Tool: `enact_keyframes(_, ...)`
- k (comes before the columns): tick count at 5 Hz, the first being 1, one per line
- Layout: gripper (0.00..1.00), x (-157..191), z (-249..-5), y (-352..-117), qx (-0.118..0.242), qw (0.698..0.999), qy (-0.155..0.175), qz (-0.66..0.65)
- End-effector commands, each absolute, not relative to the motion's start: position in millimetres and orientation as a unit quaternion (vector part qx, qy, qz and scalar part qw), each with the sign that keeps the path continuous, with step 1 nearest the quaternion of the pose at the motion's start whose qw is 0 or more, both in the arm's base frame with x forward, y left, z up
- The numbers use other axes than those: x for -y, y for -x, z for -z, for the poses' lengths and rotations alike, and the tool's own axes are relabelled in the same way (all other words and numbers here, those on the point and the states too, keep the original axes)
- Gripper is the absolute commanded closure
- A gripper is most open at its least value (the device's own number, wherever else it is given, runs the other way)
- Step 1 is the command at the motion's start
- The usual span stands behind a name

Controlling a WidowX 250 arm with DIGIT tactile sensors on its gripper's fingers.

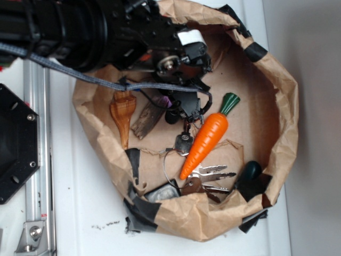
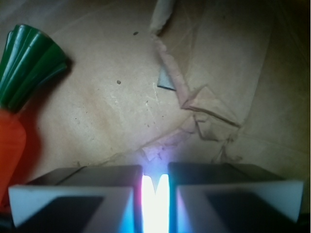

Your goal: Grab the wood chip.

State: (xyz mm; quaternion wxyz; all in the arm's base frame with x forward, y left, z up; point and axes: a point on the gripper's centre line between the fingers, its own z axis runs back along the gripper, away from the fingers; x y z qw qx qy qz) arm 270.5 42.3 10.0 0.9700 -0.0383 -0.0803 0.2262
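Note:
The wood chip (image 1: 147,120) is a flat dark grey-brown sliver lying on the floor of the brown paper bag (image 1: 279,101), just left of my gripper (image 1: 187,110) in the exterior view. In the wrist view the chip is out of sight. There my gripper (image 2: 155,171) hangs over bare crumpled paper, its jaws drawn together to a thin bright slit with nothing between them. The orange carrot (image 1: 206,140) with its green top (image 2: 28,62) lies right beside the gripper.
A glossy carved wooden shell (image 1: 122,113) lies left of the chip. A metal tag (image 1: 184,143), a bunch of keys (image 1: 212,177), a dark green object (image 1: 250,170) and a black item (image 1: 162,192) sit toward the bag's front. The bag's rolled walls surround everything.

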Motion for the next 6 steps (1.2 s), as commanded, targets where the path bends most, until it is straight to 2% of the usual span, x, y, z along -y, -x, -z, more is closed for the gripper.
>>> enact_keyframes(1, 1.0, -30, -51, -271, 0.096, 0.987, 0.043, -0.118)
enact_keyframes(2, 1.0, -27, -101, -270, 0.122, 0.986, 0.078, -0.081)
enact_keyframes(3, 1.0, -27, -127, -267, 0.123, 0.985, 0.086, -0.079)
enact_keyframes(5, 1.0, -27, -111, -259, 0.11, 0.989, 0.066, -0.078)
enact_keyframes(6, 0.0, -28, -99, -252, 0.105, 0.989, 0.063, -0.08)
